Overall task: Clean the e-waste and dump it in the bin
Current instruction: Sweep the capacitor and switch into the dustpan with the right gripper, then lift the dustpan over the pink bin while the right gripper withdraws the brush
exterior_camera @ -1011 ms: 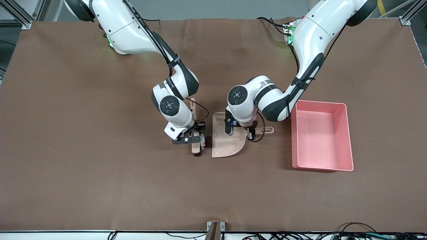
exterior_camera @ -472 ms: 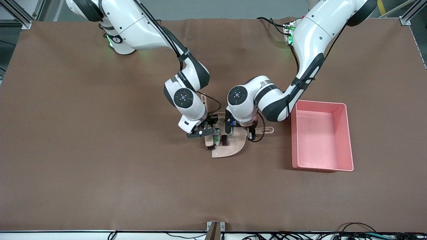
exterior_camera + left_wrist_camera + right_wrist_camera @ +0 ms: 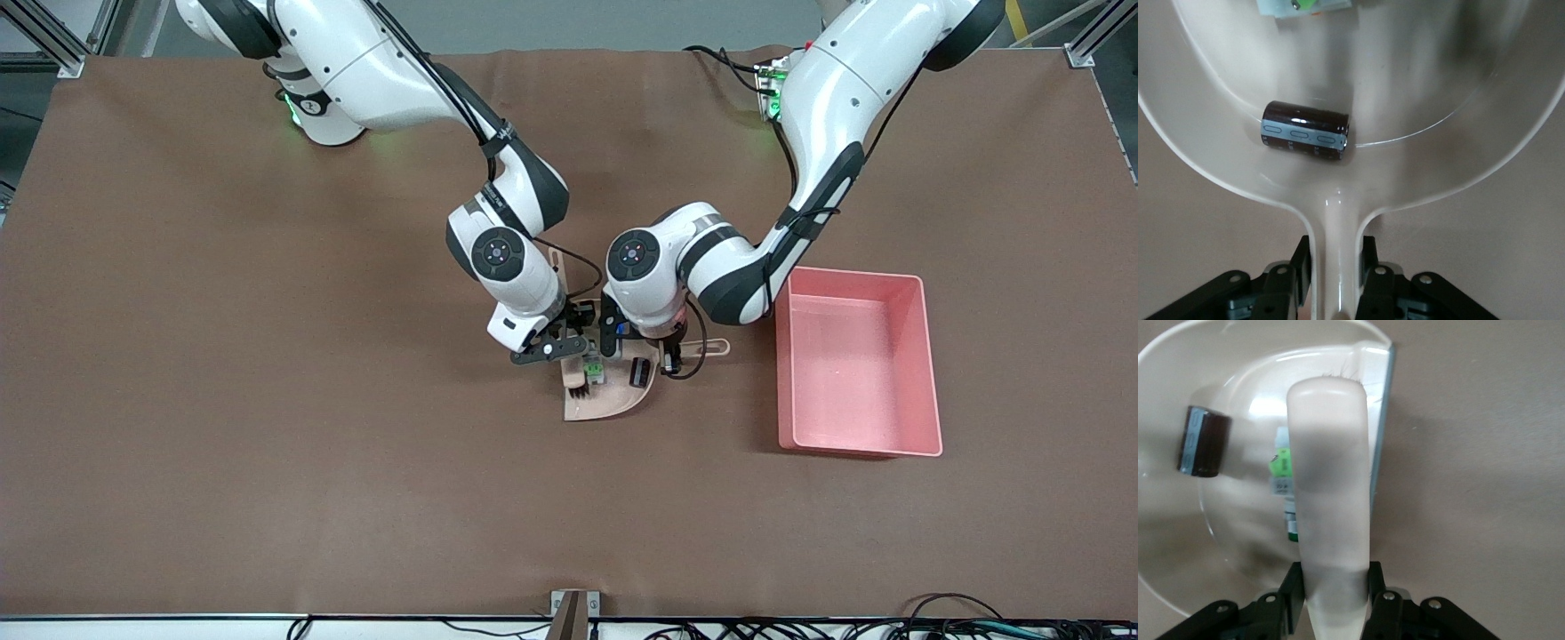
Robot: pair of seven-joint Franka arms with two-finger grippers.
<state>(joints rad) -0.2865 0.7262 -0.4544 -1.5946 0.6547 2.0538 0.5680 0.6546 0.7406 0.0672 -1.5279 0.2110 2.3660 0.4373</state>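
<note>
The beige dustpan (image 3: 606,404) lies on the brown table. My left gripper (image 3: 669,354) is shut on its handle (image 3: 1337,267). In the pan lie the two e-waste pieces: the white-grey component with green marks (image 3: 593,369) and the dark block (image 3: 637,372). The left wrist view shows the dark block (image 3: 1305,130) near the handle end of the pan. My right gripper (image 3: 549,349) is shut on the beige brush (image 3: 1331,487), whose head (image 3: 576,380) rests at the pan's open edge beside the white-grey piece (image 3: 1281,487). The pink bin (image 3: 925,373) stands toward the left arm's end.
The bin is empty and sits close beside the left arm's elbow (image 3: 729,284). Both wrists are close together over the dustpan. Bare brown table mat (image 3: 267,427) lies all around.
My right gripper has moved the brush toward the left arm's end, pushing both e-waste pieces off the table into the dustpan. The dark block has slid deeper into the pan. The left gripper has stayed still.
</note>
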